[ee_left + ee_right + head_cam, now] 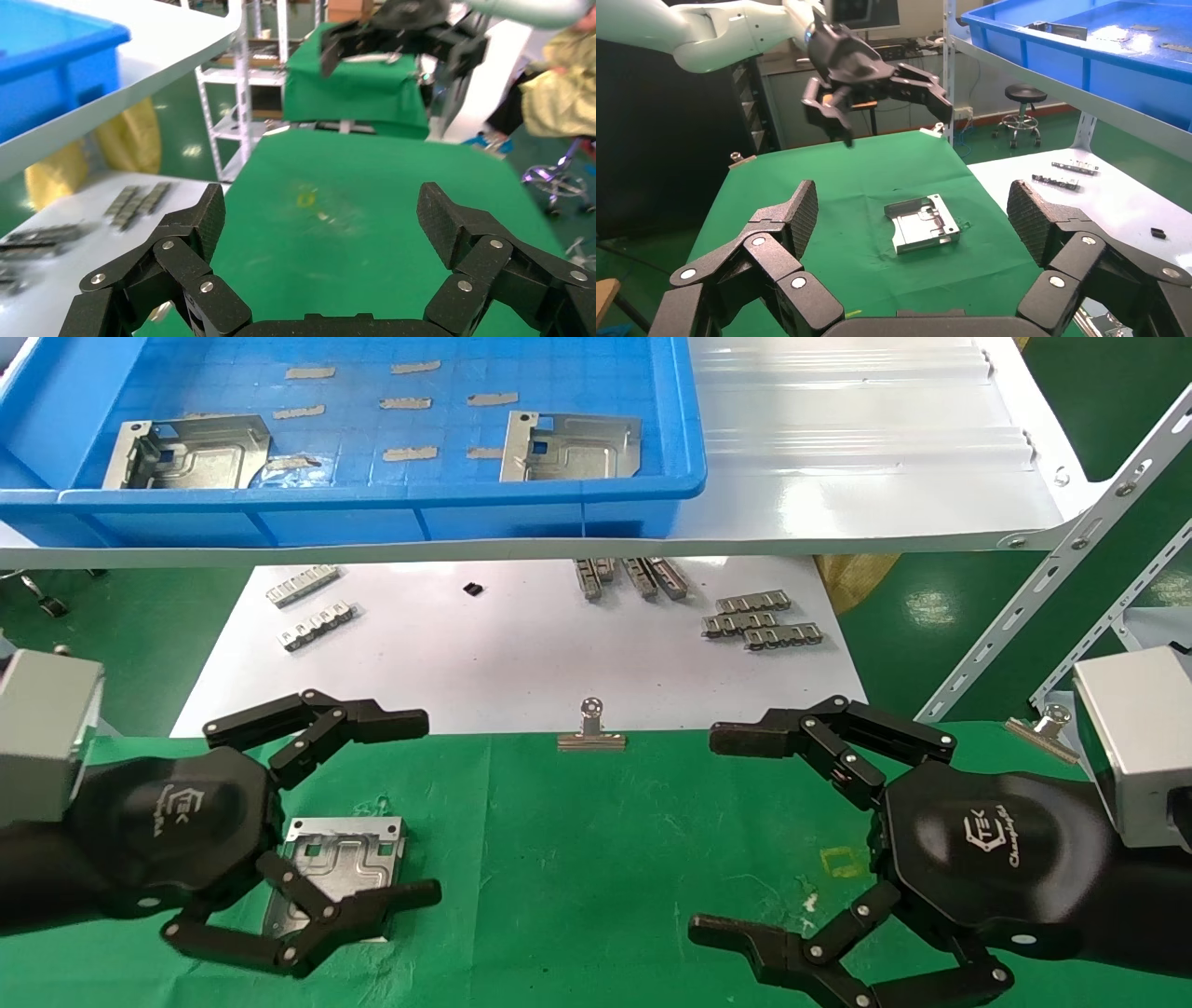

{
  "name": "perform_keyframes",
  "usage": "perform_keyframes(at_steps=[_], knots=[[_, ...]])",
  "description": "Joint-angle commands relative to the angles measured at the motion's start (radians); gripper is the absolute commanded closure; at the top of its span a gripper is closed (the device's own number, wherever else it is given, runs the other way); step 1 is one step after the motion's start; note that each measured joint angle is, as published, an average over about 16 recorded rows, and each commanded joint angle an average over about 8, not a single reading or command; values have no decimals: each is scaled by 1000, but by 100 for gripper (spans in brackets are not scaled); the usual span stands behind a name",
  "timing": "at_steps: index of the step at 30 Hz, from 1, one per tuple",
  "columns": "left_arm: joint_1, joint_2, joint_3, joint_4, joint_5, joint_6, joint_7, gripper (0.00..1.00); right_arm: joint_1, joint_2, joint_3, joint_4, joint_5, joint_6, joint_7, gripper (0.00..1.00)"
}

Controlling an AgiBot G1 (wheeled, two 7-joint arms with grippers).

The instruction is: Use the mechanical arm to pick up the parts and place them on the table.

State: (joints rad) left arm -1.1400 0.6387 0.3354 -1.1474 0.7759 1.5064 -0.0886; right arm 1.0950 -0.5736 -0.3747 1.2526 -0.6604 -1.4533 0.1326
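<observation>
One silver-grey stamped part (340, 864) lies flat on the green cloth table (596, 859), at the left; it also shows in the right wrist view (923, 223). My left gripper (426, 808) hovers above this part, open and empty, its fingers (307, 724) spread either side; the right wrist view shows it (888, 112) lifted clear of the cloth. My right gripper (708, 833) is open and empty over bare cloth at the right. Two more parts (196, 451) (573, 446) lie in the blue bin (372, 509) on the shelf.
A white sheet (503, 654) behind the cloth holds toothed metal strips (759, 621) and a small black piece (473, 589). Binder clips (590, 733) (1043, 724) grip the cloth's far edge. The glossy white shelf (866, 458) overhangs, with slotted brackets (1052, 579) at right.
</observation>
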Motion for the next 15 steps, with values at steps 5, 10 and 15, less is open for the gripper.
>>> perform_keyframes(at_steps=[5, 10, 15], knots=[[54, -23, -46, -113, -37, -9, -81, 0, 0, 0, 0, 0, 0, 0, 0, 0], [79, -33, -68, -165, -56, -12, -111, 0, 0, 0, 0, 0, 0, 0, 0, 0], [84, -36, -72, -174, -60, -13, -114, 0, 0, 0, 0, 0, 0, 0, 0, 0]])
